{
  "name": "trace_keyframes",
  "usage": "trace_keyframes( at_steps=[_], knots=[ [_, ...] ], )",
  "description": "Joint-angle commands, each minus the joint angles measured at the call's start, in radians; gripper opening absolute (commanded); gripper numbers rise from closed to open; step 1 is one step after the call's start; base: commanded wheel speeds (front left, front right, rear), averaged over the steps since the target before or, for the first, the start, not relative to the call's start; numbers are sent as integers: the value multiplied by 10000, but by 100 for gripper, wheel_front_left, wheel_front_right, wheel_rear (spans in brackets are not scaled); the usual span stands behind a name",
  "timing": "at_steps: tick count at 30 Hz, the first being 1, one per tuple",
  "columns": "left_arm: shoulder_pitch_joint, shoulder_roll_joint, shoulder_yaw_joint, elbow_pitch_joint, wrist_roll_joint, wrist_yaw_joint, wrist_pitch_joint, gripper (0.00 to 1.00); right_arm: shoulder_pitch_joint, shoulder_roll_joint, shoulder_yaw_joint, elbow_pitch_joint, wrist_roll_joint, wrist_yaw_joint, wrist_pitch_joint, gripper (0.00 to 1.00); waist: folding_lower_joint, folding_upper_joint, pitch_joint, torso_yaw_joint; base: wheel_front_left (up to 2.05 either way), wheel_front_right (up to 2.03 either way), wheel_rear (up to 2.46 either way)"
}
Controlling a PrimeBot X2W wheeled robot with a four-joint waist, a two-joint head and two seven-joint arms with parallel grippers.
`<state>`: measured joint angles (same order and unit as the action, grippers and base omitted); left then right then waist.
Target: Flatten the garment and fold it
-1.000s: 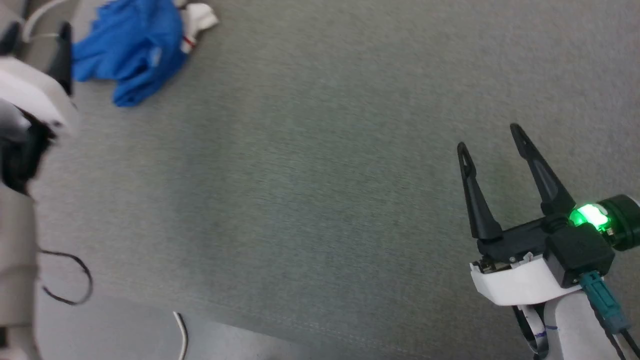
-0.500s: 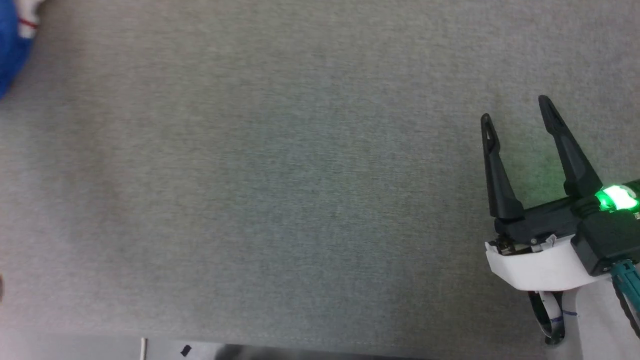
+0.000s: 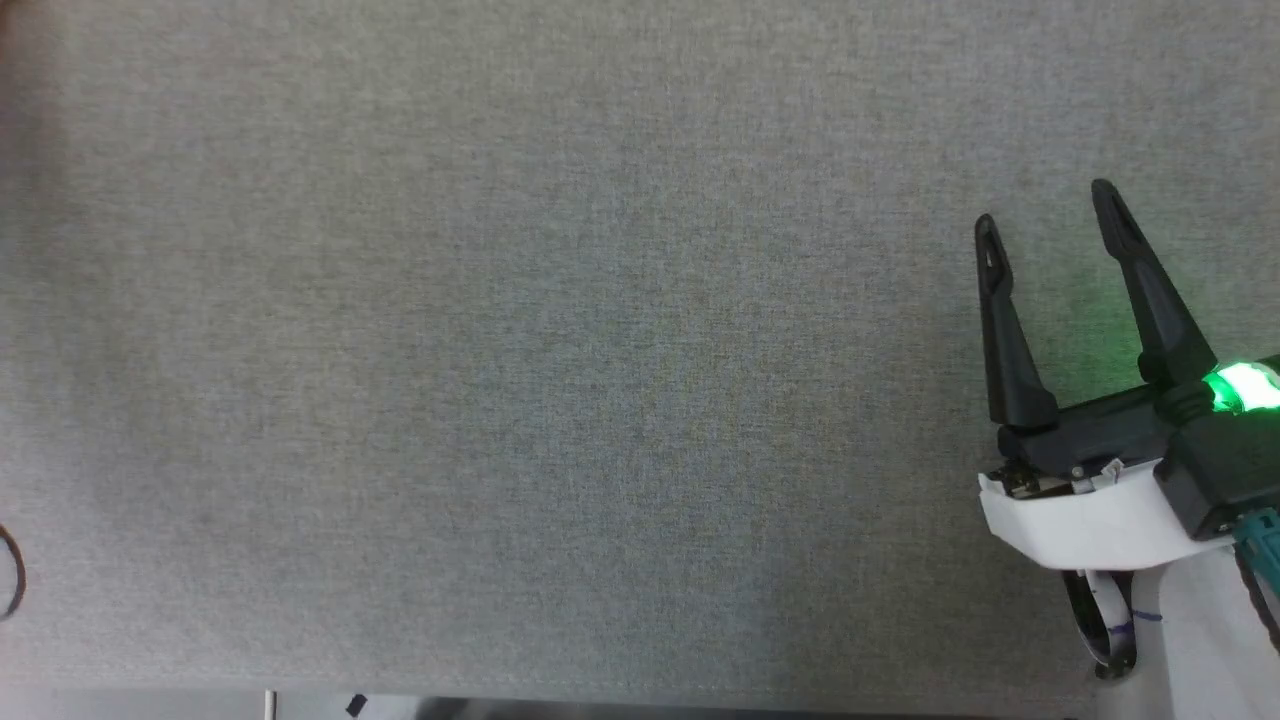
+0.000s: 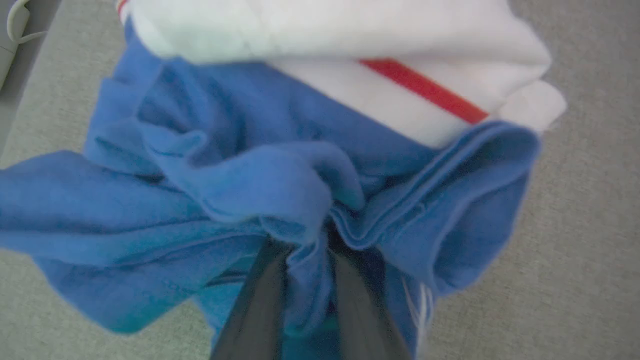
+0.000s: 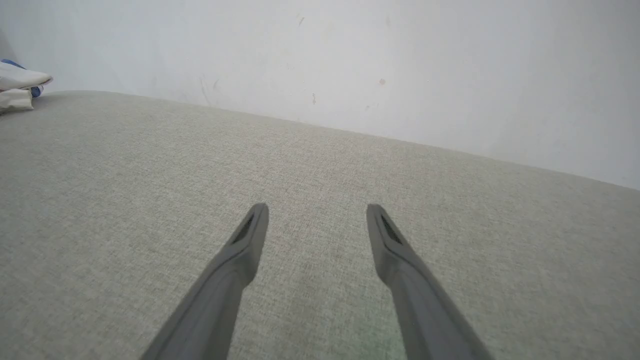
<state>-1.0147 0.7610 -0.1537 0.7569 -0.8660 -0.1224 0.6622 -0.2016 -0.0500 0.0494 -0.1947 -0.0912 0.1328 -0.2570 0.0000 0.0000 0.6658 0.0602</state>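
The garment (image 4: 280, 180) is a crumpled heap of royal-blue cloth on the grey surface, with a white sleeve (image 4: 350, 40) and a red stripe (image 4: 425, 90) at the top of the left wrist view. My left gripper (image 4: 307, 240) is pushed into the heap. Its two dark fingers (image 4: 255, 300) stand close together with a blue fold pinched between them. A small white and blue edge of the garment (image 5: 20, 80) lies far off at the left of the right wrist view. My right gripper (image 3: 1045, 208) hovers open over bare cloth, also as right gripper (image 5: 317, 207), holding nothing.
The grey fabric-covered surface (image 3: 500, 350) spreads across the head view, with its front edge (image 3: 600, 690) at the bottom. A white wall (image 5: 350, 60) rises behind its far side. A dark cable loop (image 3: 12, 575) shows at the left edge, and a white cable (image 4: 17, 22) lies beside the garment.
The head camera has swung, so the garment and my left arm have slid out of the head view to the left. The right gripper stays open but has moved lower and to the side.
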Motion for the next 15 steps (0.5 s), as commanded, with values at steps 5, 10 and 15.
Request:
trace_keyframes(
  at_steps=[5, 10, 15],
  knots=[
    [341, -434, 147, 381, -122, 26, -991, 0, -50, -3, -232, 353, 226, -21, -47, 100, 0, 0, -1125, 122, 0, 0, 0],
    [51, -146, 319, 573, 473, 376, -2851, 0, 170, -3, -360, 768, 360, -21, -47, 100, 0, 0, -2302, 59, 0, 0, 0],
    [-11, -265, 227, 384, 755, 258, -4109, 0, 477, -3, -755, 1185, 477, -21, -47, 100, 0, 0, -3499, -12, 0, 0, 0]
  ],
)
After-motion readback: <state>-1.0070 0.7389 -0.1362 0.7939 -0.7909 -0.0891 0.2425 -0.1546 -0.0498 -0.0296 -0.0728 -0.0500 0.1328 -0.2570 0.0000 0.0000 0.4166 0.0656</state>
